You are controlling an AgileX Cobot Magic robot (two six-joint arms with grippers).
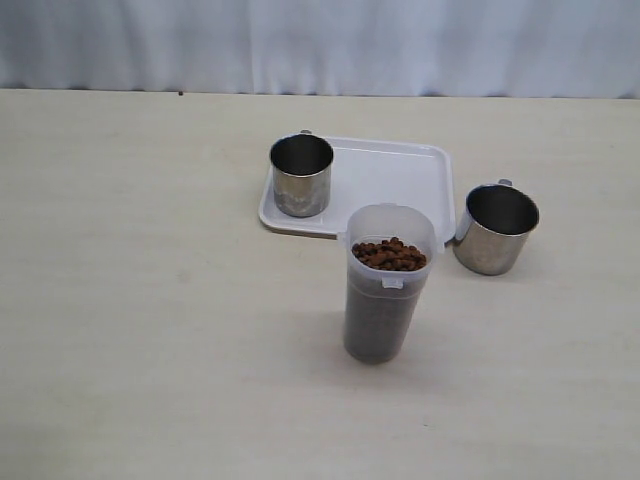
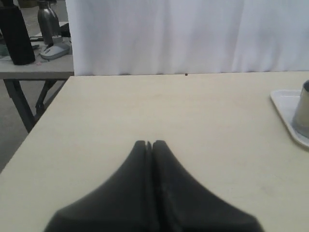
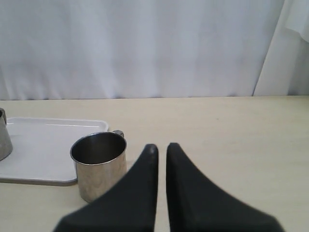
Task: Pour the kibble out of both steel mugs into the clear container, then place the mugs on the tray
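Observation:
The clear container (image 1: 388, 300) stands upright in front of the tray (image 1: 390, 180), filled with kibble (image 1: 390, 255) nearly to its rim. One steel mug (image 1: 301, 175) stands on the tray's left end, its inside dark. The other steel mug (image 1: 496, 228) stands on the table just off the tray's right edge, handle to the back. Neither gripper shows in the exterior view. My left gripper (image 2: 149, 142) is shut over bare table, with the tray (image 2: 286, 104) and a mug's edge (image 2: 304, 111) far to one side. My right gripper (image 3: 161, 146) is open by a narrow gap, empty, beside the second mug (image 3: 99, 164).
A white curtain hangs behind the light wooden table (image 1: 150, 300). The left wrist view shows the table's far corner and another table (image 2: 34, 67) with bottles beyond it.

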